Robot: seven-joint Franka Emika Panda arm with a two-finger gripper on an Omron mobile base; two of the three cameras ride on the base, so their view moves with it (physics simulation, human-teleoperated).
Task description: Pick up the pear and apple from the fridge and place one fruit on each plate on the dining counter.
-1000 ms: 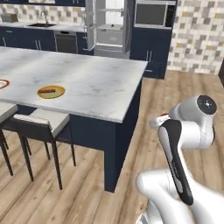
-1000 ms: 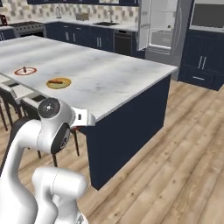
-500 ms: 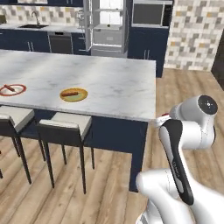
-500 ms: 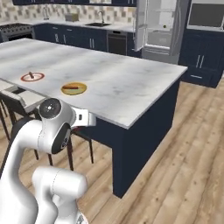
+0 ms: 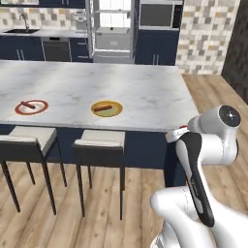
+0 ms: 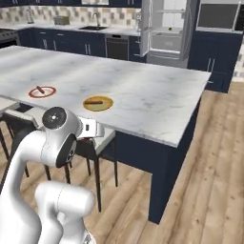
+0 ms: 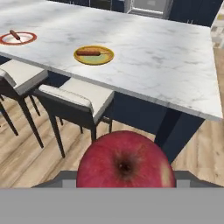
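Apple [image 7: 126, 162]: glossy deep red, stem dimple facing camera, bottom centre of hand view. Plates: yellow-rimmed, olive centre, brown corn dog on it; red-rimmed white one [image 7: 18, 38] upper left. Both flat on white marble worktop [image 7: 166, 57]. Fridge [image 5: 112, 30]: grey, doors open, top centre

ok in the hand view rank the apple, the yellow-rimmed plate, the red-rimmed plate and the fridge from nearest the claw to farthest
1. apple, right at the claw, bottom centre.
2. yellow-rimmed plate, on the dining counter, ahead and left.
3. red-rimmed plate, farther left along the counter.
4. fridge, beyond the counter at the top edge.
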